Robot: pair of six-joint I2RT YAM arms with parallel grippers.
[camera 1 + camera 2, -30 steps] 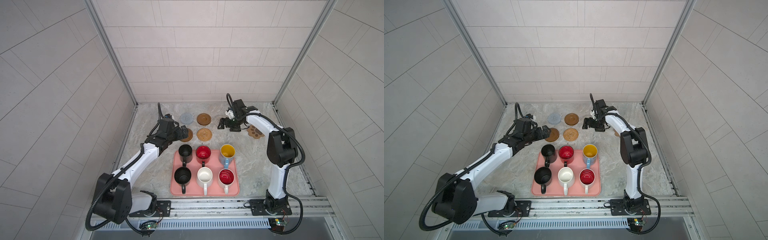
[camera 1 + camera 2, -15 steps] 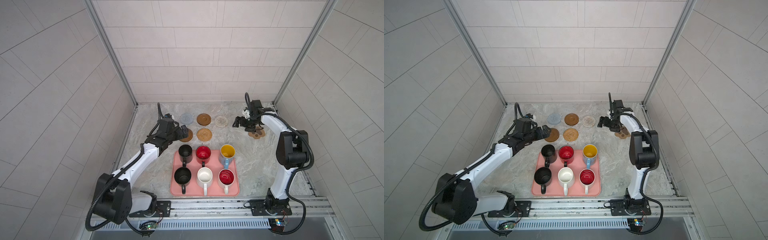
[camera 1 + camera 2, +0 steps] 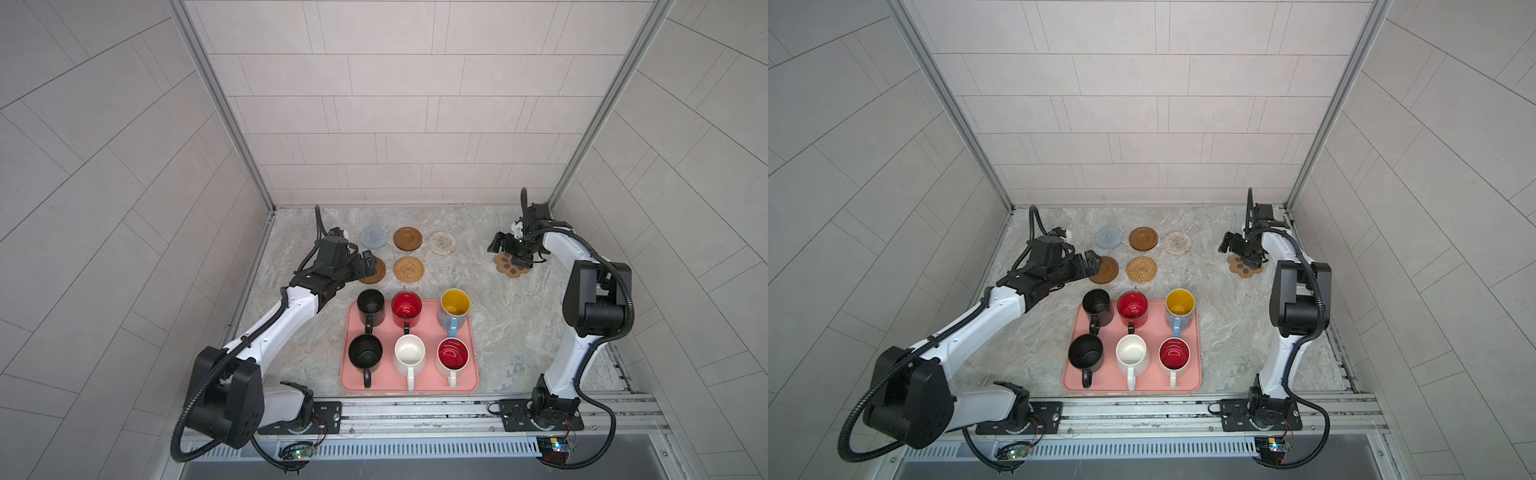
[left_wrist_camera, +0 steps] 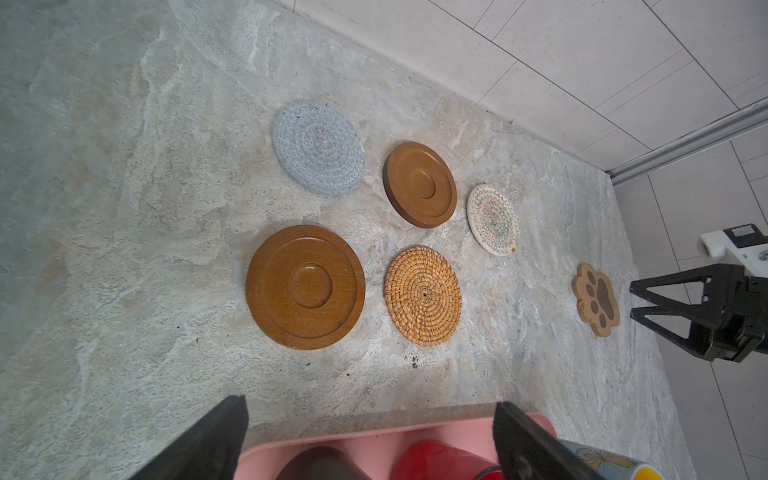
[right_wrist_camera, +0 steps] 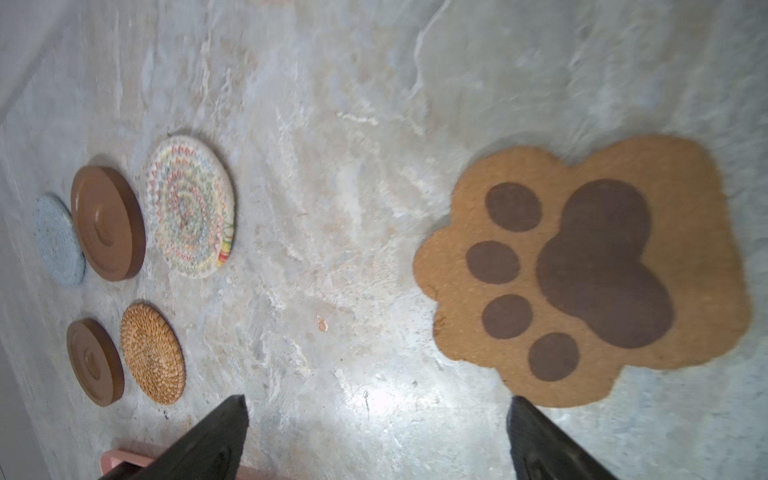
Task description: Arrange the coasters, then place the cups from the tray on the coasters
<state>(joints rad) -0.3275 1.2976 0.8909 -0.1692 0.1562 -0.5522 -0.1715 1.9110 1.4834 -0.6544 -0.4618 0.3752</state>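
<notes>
Only my right wrist view fills with the brown, dark-spotted paw mat (image 5: 582, 270); left pincer (image 4: 370, 407) and right pincer (image 4: 632, 300) gape.

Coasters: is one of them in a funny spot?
Yes. The paw-shaped coaster lies alone far to the right, apart from the round coasters, five in two tidy rows. The rattan coaster sits in a row of only two.

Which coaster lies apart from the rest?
The brown paw-shaped coaster, alone on the right by the right gripper; the five round ones sit grouped behind the tray.
</notes>
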